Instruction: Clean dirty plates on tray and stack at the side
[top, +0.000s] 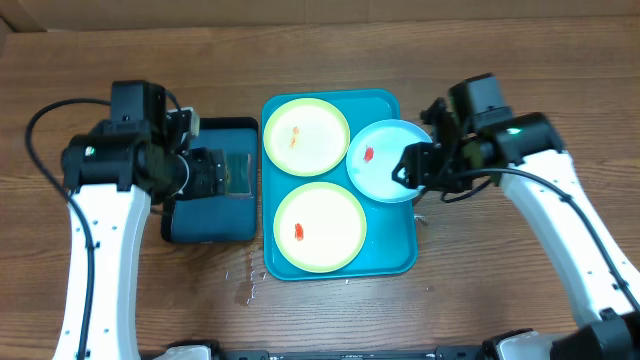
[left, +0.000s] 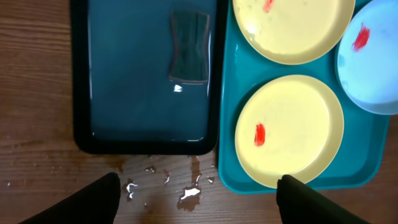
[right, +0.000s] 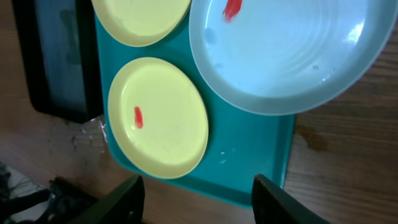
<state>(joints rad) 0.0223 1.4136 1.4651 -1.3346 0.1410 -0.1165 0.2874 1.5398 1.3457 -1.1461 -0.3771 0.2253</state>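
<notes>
The teal tray (top: 390, 240) holds two pale yellow plates, a far one (top: 305, 135) and a near one (top: 320, 228), each with a red smear. The light blue plate (top: 385, 160), also smeared, lies tilted over the tray's right rim. My right gripper (top: 412, 166) hovers at the blue plate's right edge; in the right wrist view it (right: 196, 199) is open and empty above the tray (right: 249, 149), with the blue plate (right: 286, 56) and the near yellow plate (right: 158, 115) below. My left gripper (left: 199, 199) is open and empty, above the table.
A dark tray (top: 210, 215) with water and a grey sponge (left: 188, 46) sits left of the teal tray. Water drops (left: 189, 196) lie on the wooden table in front of it. Cables trail from both arms.
</notes>
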